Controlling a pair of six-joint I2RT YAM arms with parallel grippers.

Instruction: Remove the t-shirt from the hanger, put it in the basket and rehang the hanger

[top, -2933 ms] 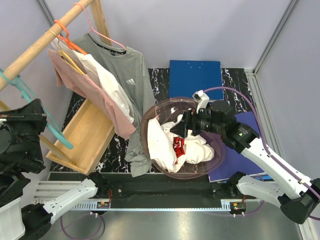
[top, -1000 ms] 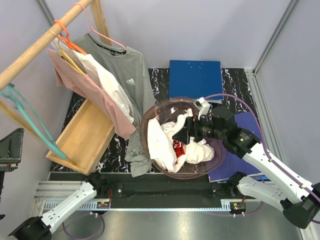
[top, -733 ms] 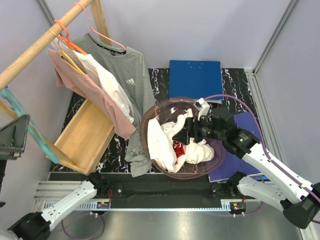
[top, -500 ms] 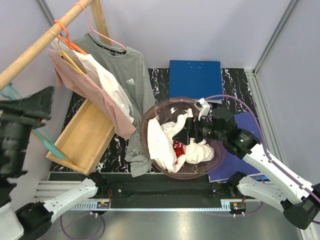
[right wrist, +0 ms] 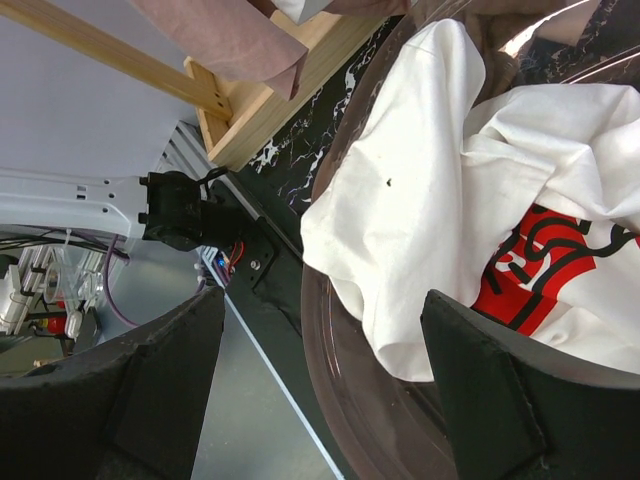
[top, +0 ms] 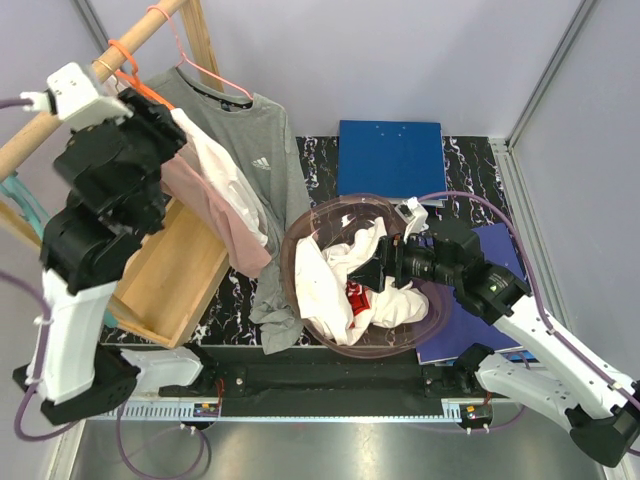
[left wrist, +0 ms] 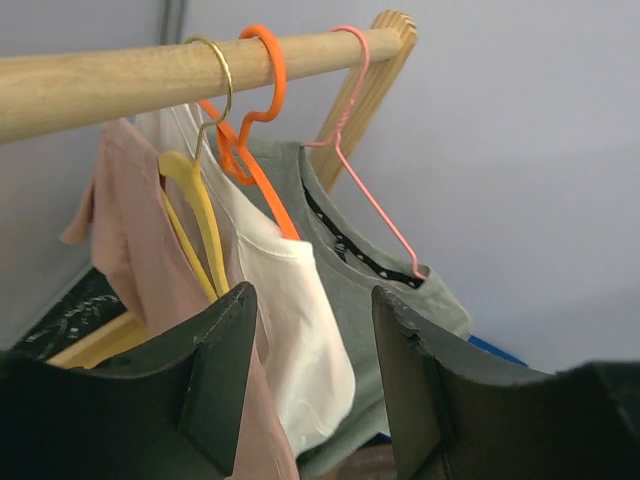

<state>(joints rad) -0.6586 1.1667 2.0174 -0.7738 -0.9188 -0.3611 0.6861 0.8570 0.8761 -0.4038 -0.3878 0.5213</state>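
Observation:
A wooden rail [top: 150, 20] carries three hung shirts. A grey t-shirt [top: 262, 150] hangs on a pink wire hanger [top: 205, 68], a white shirt [top: 225, 175] on an orange hanger, and a pink shirt [top: 205, 205] on a yellow hanger. My left gripper [top: 168, 128] is raised beside the rail, open and empty. In the left wrist view it [left wrist: 312, 375] faces the white shirt [left wrist: 300, 320] and grey t-shirt [left wrist: 390, 300], short of both. My right gripper [top: 372, 268] is open and empty above a white shirt with red print [top: 330, 285] lying in a bowl.
The clear brownish bowl [top: 310, 215] sits mid-table. A wooden tray [top: 170, 275] lies under the hung shirts. A blue folder [top: 388, 155] lies at the back, a purple mat [top: 470, 330] under the right arm. A teal hanger [top: 15, 190] shows at the left edge.
My left arm has swung up from the left edge to the rail, beside the hung shirts. The teal hanger has dropped out of its grip area. The right gripper shifted slightly over the bowl.

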